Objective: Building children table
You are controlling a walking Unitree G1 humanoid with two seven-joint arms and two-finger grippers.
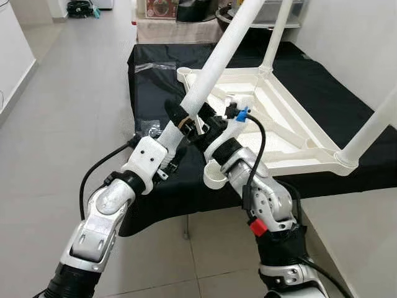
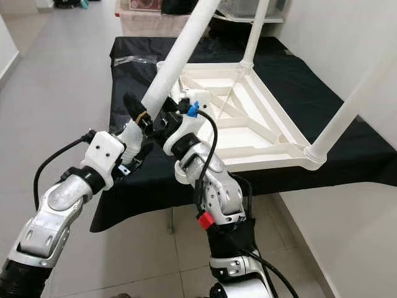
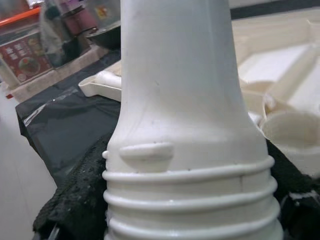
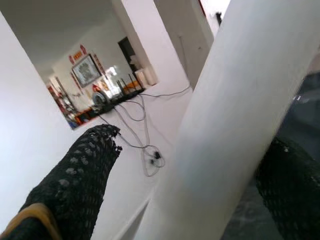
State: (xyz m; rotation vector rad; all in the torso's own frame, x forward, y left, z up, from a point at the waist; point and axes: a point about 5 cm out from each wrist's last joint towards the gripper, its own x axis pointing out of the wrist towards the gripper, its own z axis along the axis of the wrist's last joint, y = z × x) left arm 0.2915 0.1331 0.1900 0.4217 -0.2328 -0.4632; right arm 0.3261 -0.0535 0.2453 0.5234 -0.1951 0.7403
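Both arms were up at the near edge of the work surface, and the action centred on one loose white table leg (image 1: pixel 222 51). It slanted up and away from the robot, its lower end caught where the two grippers met. The left gripper (image 1: pixel 186 121) was clenched on that leg close to its threaded end; in the left wrist view the ridged thread (image 3: pixel 190 200) sat squarely between the black fingers (image 3: pixel 75 200). The right gripper (image 2: pixel 162 124) crossed in from the other side and was open around the same leg, the right wrist view showing the pale shaft (image 4: pixel 230 125) between its two parted black mesh-covered fingers (image 4: pixel 75 185). The white tabletop (image 1: pixel 273 118) lay upside down on a black cloth (image 1: pixel 155 81) spread over a low surface, ribs and frame facing up. Two legs already stood in it: one at the far corner (image 1: pixel 277 34), one at the near right corner (image 1: pixel 372 127). An open round socket (image 1: pixel 215 176) showed at the near corner, just beside the right forearm, with the held leg's end above it and not seated. Grey floor tiles (image 1: pixel 74 93) ran off to the left, and cluttered boxes (image 1: pixel 164 9) sat beyond the cloth.
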